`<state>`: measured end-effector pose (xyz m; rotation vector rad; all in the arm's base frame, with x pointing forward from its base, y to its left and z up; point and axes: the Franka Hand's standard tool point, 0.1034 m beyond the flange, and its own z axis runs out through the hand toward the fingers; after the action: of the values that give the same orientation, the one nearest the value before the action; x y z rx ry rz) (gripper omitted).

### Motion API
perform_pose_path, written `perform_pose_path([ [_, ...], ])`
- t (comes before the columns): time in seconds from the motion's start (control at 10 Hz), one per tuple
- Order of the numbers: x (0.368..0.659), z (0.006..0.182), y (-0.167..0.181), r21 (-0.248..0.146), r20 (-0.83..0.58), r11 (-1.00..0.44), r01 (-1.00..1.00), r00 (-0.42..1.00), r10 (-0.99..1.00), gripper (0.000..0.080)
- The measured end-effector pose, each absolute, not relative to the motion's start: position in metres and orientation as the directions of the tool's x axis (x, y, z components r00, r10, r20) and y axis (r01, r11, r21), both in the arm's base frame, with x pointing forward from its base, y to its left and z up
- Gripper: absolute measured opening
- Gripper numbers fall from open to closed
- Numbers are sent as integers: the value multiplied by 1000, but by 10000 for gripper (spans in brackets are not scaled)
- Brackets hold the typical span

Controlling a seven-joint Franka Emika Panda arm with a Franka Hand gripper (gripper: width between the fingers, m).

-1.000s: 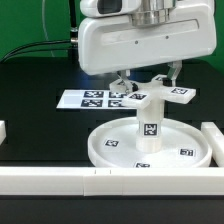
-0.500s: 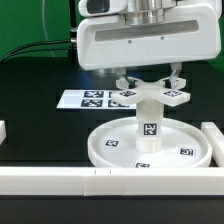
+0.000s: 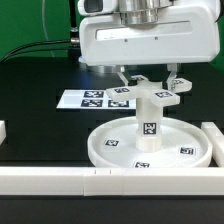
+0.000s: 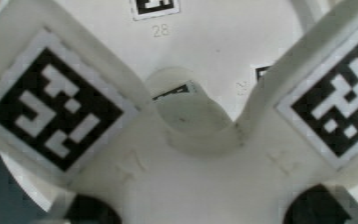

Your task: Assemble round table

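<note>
The large rimmed round disc [image 3: 103, 150] lies flat on the black table. The short thick cylinder [image 3: 148, 125] stands upright in its middle. The cross-shaped piece [image 3: 163, 95] sits on top of the cylinder, its tagged arms spread out. My gripper [image 3: 148, 78] comes straight down over it, one finger on each side. In the wrist view the cross-shaped piece [image 4: 194, 120] fills the picture with two big tags, and my dark fingertips [image 4: 91, 210] press against its hub, so the gripper [image 4: 208, 205] is shut on it.
The marker board [image 3: 90, 98] lies behind the disc toward the exterior view's left. White border blocks run along the front [image 3: 60, 180], the exterior view's right [image 3: 212, 135] and its left edge [image 3: 3, 130]. A green backdrop stands behind.
The cross-shaped piece has turned on top of the cylinder together with my gripper; its arms point in a new direction. The disc and cylinder stay put.
</note>
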<state>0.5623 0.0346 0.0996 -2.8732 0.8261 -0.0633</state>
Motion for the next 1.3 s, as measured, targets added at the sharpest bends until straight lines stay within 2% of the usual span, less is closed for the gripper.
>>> perform_pose_path([
  [0.2, 562, 100, 34, -161, -23, -768, -621, 780, -626, 445],
  [0.6, 562, 100, 34, -167, -118, -452, -876, 473, -873, 445],
  [0.7, 563, 100, 34, -160, -129, -383, -910, 404, -906, 445],
  [1.0, 563, 99, 35, -154, -136, -292, -944, 313, -940, 445],
  [1.3, 564, 102, 31, -129, -211, -6, -992, 33, -977, 445],
])
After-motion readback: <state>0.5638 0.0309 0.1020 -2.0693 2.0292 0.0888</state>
